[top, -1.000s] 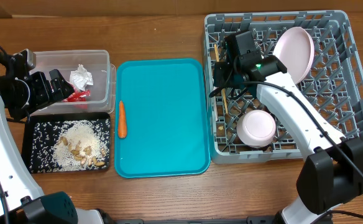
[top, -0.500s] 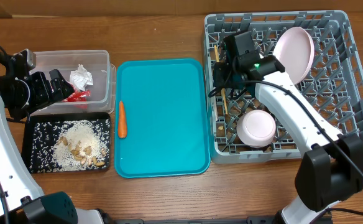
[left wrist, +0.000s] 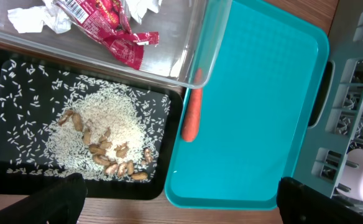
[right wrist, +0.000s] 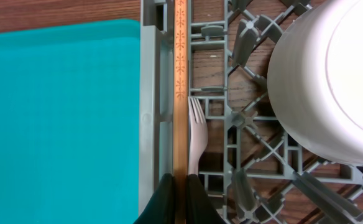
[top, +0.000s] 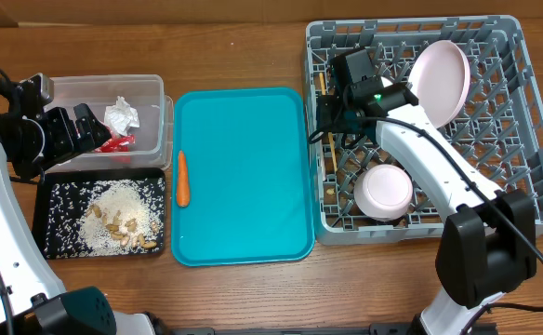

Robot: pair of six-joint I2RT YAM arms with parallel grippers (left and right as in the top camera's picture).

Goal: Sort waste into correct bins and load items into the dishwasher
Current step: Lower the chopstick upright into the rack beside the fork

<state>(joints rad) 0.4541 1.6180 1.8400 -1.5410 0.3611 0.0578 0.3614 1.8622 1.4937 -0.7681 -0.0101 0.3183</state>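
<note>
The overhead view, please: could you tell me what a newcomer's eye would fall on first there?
The bright teal tray in the middle stands out, with an orange carrot at its left edge. On the right, the grey dish rack holds a pale-pink plate on edge and a bowl. The right tool is shut on a wooden chopstick along the rack's left wall.
</note>
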